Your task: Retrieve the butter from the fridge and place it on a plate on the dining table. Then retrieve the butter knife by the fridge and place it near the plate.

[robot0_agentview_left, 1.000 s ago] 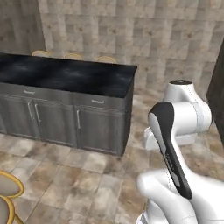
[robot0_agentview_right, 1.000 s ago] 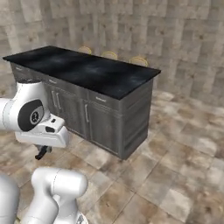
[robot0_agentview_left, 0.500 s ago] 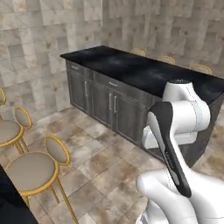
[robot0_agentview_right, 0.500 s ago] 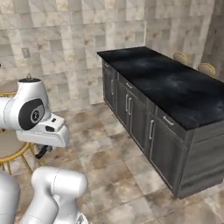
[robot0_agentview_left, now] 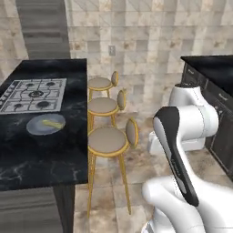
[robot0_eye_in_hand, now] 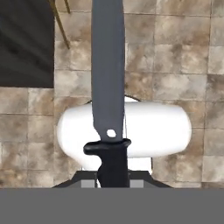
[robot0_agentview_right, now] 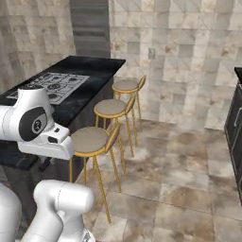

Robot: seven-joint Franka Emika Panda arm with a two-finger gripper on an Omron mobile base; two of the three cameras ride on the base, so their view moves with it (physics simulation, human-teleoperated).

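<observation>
The left base view looks forward and down from behind the arm, taking the dining table [robot0_agentview_left: 43, 150] close at its left. The right base view faces the same way from the other side, with that table farther left. Both share the three stools [robot0_agentview_left: 107, 141] beside it. The hand view looks straight down at the floor tiles [robot0_eye_in_hand: 188, 61], near.

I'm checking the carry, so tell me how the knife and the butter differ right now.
The knife is a long grey blade with a black handle; the butter is a short yellow bar. The knife is off the table, clamped in the shut end effector over the floor; the butter lies on the plate on the table. Both are elongated.
</observation>
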